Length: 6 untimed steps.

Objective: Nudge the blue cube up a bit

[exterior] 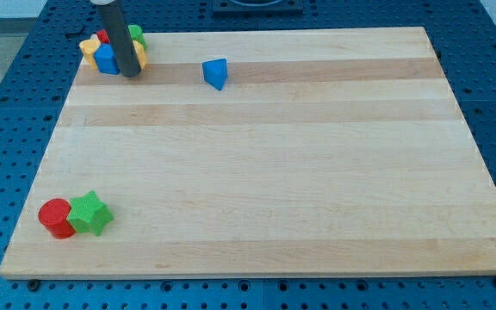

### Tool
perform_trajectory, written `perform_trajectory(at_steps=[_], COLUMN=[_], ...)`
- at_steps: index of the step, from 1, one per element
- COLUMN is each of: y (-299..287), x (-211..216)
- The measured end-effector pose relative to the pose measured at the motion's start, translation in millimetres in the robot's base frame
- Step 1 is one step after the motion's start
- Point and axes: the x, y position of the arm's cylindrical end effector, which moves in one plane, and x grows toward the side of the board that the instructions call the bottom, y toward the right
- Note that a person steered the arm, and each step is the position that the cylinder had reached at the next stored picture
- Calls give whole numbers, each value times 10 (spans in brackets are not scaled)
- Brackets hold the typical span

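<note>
The blue cube (pixel 106 59) sits in a tight cluster at the board's top left corner. My dark rod comes down from the view's top, and my tip (pixel 130 75) rests on the board just right of and slightly below the blue cube, right against it. The rod hides part of the cluster. A yellow block (pixel 88 47) touches the cube on the left. A red block (pixel 103 37) shows behind it. A green block (pixel 136 34) and another yellow piece (pixel 141 57) show to the right of the rod.
A blue triangular block (pixel 216 73) lies alone to the right of the cluster. A red cylinder (pixel 56 217) and a green star (pixel 90 213) sit together at the bottom left. The wooden board (pixel 274 172) lies on a blue perforated table.
</note>
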Motion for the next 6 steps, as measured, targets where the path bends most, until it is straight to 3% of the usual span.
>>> perform_trajectory(at_steps=[2, 4, 6], y=[0, -382, -529], x=[30, 423, 99])
